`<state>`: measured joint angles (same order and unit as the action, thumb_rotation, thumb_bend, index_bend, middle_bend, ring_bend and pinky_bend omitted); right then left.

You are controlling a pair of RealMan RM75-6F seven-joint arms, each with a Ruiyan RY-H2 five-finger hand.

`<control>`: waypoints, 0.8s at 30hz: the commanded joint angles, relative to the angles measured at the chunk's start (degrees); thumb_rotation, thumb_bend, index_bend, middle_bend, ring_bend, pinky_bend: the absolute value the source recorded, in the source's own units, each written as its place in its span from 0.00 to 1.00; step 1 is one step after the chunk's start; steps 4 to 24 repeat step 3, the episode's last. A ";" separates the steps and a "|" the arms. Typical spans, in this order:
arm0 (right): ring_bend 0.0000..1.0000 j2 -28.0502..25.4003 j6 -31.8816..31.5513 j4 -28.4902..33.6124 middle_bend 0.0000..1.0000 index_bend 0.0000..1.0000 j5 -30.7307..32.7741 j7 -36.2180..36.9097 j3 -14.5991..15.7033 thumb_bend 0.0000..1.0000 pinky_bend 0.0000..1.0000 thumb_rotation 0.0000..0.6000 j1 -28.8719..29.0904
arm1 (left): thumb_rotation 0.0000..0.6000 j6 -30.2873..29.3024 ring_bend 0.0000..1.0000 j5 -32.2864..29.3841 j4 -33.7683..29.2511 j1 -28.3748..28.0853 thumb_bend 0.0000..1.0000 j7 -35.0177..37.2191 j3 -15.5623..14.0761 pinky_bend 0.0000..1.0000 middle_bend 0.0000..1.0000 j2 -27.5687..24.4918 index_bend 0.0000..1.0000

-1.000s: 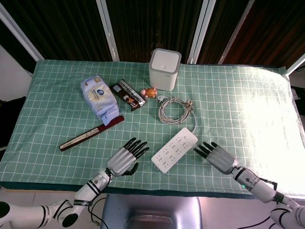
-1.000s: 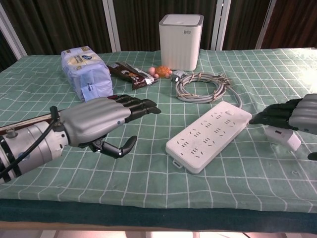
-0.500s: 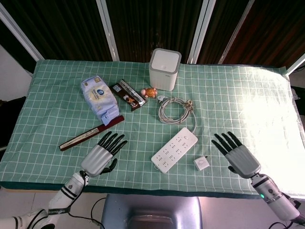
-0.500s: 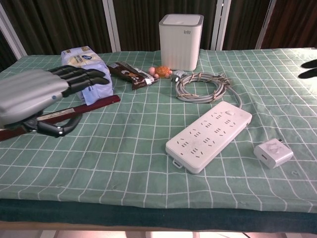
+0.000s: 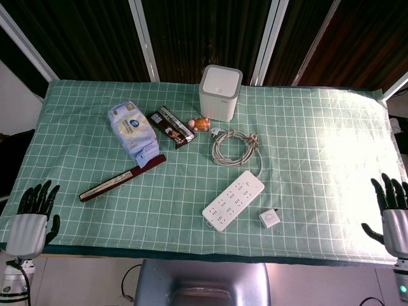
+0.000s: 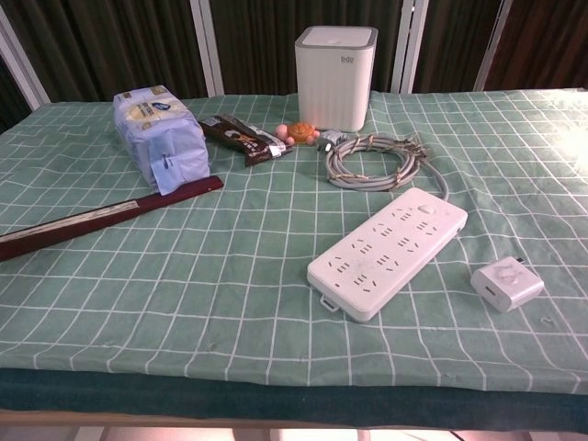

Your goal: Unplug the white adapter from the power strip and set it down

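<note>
The white adapter (image 6: 506, 283) lies free on the green checked cloth (image 5: 319, 127) near the front edge, just beside the power strip (image 6: 388, 251) and unplugged from it, so the task looks complete and the next move probably calls only for keeping the arms clear. The left hand (image 5: 30, 215) hangs off the front left corner and the right hand (image 5: 394, 213) off the front right corner, both empty with fingers spread. The white box (image 6: 336, 76) by the back edge may be a container; its contents cannot be seen
</note>
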<state>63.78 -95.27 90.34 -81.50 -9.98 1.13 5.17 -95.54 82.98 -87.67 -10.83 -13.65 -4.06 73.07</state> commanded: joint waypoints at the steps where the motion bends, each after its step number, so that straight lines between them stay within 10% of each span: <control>1: 0.00 0.31 1.89 -0.64 0.00 0.00 -0.14 -0.01 -0.25 0.15 0.00 1.00 -0.10 | 1.00 0.08 0.00 -1.25 1.38 1.81 0.55 5.79 1.25 0.10 0.00 -2.04 0.00; 24: 0.00 0.30 3.03 -0.92 0.00 0.00 -0.01 -0.23 -0.55 0.15 0.00 1.00 0.10 | 1.00 0.72 0.00 -0.68 1.38 1.92 0.55 6.43 1.38 0.10 0.00 -2.38 0.00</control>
